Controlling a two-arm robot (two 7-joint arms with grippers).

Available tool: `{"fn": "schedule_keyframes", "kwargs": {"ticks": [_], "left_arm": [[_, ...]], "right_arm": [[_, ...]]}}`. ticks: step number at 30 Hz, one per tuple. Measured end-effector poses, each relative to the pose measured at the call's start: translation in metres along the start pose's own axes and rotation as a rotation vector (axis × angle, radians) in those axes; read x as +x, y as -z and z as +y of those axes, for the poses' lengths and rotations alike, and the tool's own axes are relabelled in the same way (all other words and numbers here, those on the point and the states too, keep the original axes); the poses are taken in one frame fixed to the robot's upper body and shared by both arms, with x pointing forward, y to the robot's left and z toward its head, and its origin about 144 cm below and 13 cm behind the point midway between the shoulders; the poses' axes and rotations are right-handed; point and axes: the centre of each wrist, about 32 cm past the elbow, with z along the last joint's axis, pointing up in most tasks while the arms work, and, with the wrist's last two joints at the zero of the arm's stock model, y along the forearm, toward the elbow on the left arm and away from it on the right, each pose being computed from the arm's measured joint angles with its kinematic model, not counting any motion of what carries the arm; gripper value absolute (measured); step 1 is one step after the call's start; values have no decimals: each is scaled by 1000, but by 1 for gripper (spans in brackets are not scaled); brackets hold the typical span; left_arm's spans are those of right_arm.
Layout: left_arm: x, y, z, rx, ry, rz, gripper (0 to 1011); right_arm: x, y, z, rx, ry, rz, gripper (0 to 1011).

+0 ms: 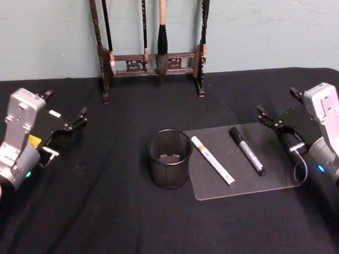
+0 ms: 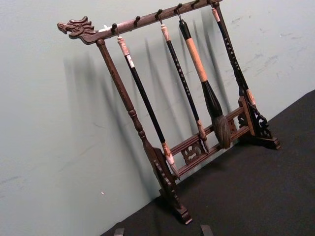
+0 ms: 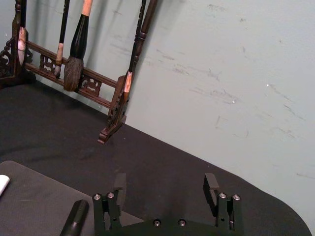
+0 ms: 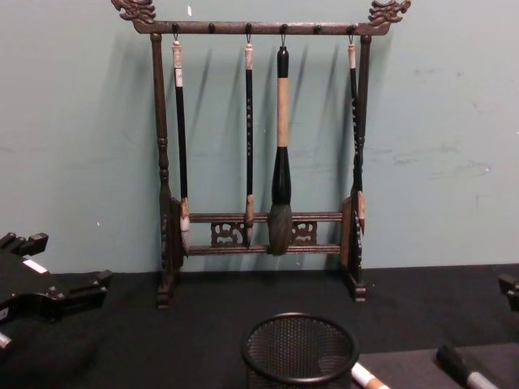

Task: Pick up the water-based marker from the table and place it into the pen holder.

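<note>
Nothing is gripped yet, so the step in hand is the reach for the marker. Two lie side by side, apart, on a clear mat [image 1: 278, 177] on the bench [image 1: 106, 211]. A white marker [image 1: 212, 160] with an orange band is nearer the holder [image 1: 169, 174], and a black marker [image 1: 247, 151] lies on its far side, toward the right arm. The print on them cannot be read. I take the white one for the water-based kind (a guess from its look). The holder stands upright just left of the mat's edge, with no pen in it.

The right pincer [image 1: 277, 100] hovers off the mat's right end with its fingers spread wide and holding nothing. The left pincer [image 1: 66, 103] is parked well to the left, likewise wide and holding nothing. The rack [image 1: 132, 56] of brushes stands at the back, clear of the work.

The right arm is the closer one, so the next move looks to be its own. It should swing in over the black marker and turn the pincer so the fingers straddle the white barrel crosswise. It can then drop to the mat and close without nudging the neighbour. After that the marker needs lifting, tipping toward upright, and releasing over the holder's mouth.
</note>
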Motion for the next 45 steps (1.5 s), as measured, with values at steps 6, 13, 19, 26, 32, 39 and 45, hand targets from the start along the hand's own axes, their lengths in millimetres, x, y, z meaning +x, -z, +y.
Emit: {"fn": "schedule_keyframes", "kwargs": {"ticks": [6,13,19,26,32,39,45], "left_arm": [[0,0,0,0,0,0,1001],[0,0,0,0,0,0,1001],[0,0,0,0,0,0,1001],[0,0,0,0,0,0,1001],[0,0,0,0,0,0,1001],[0,0,0,0,0,0,1001],[0,0,0,0,0,0,1001]], "right_arm": [[0,0,0,0,0,0,1002],[0,0,0,0,0,0,1000],[0,0,0,0,0,0,1002],[0,0,0,0,0,0,1002],[0,0,0,0,0,0,1002],[0,0,0,0,0,0,1002],[0,0,0,0,0,0,1002]]}}
